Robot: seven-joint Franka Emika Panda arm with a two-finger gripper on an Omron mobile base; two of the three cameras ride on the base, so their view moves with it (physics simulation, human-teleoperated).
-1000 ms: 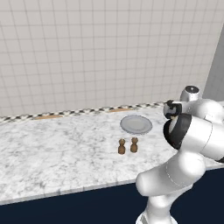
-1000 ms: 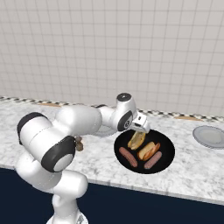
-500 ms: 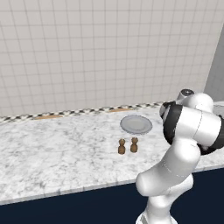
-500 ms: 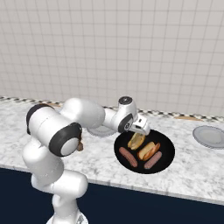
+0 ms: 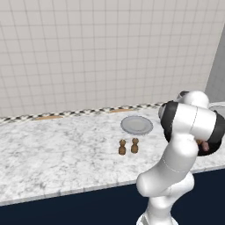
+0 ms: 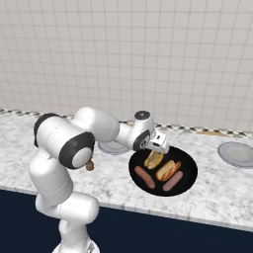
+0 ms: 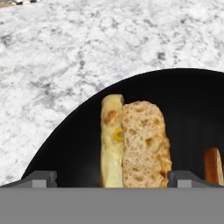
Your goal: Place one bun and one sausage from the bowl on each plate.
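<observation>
- The black bowl (image 6: 187,184) sits on the marble bench (image 6: 222,190), near the front edge.
- In the bowl lie two buns and two sausages. One bun (image 6: 153,158) is at the back of the bowl. The other bun (image 6: 168,169) is in the middle, with a sausage (image 6: 145,177) on one side and another sausage (image 6: 172,181) on the other.
- The hand (image 6: 160,144) hangs just over the back bun. In the hand view its two fingers (image 7: 38,178) stand wide apart, one on each side of that bun (image 7: 134,142). It holds nothing.
- One grey plate (image 6: 238,153) is on the bench well off to the right of the bowl. Another grey plate (image 5: 136,125) is on the other side of the bowl, near the back wall. Both plates look bare.
- Two small brown shakers (image 5: 128,146) stand on the bench in front of that plate.
- I think the robot is at the very first step: picking up a bun. No food is on a plate yet.
- Next, the hand should go straight down until the fingers are beside the bun, then squeeze it gently.
- It should take care not to bump the sausage close by, or push on the rim of the bowl.
</observation>
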